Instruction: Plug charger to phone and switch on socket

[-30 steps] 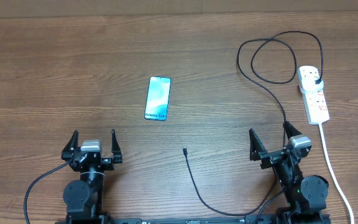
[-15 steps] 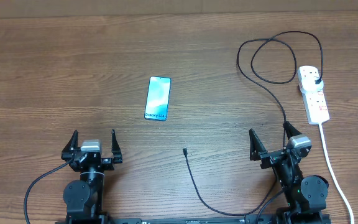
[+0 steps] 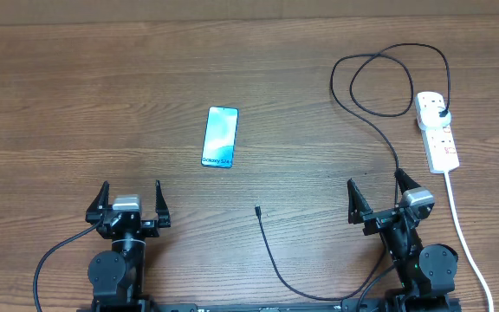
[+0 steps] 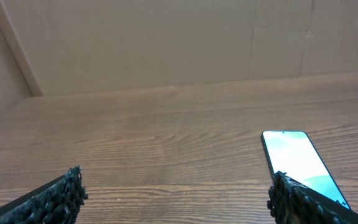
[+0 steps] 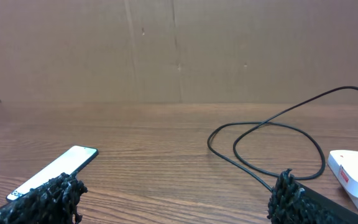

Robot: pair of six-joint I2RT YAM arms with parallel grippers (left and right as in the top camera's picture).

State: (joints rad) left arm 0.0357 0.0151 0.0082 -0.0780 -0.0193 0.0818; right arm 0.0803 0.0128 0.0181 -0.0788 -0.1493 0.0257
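Note:
The phone [image 3: 220, 137] lies flat mid-table with its light blue screen up; it also shows in the left wrist view [image 4: 297, 163] and the right wrist view [image 5: 53, 170]. The black charger cable [image 3: 379, 114] loops at the back right, its plug [image 3: 441, 113] in the white power strip [image 3: 437, 130]. Its connector tip [image 3: 257, 209] lies free between the arms. The cable loop [image 5: 266, 146] and the strip's end [image 5: 356, 171] show in the right wrist view. My left gripper [image 3: 130, 202] and right gripper [image 3: 378, 196] are open and empty near the front edge.
The strip's thick white cord [image 3: 463, 234] runs down the right side to the front edge, just right of my right arm. A brown cardboard wall [image 4: 166, 43] stands behind the wooden table [image 3: 76, 104].

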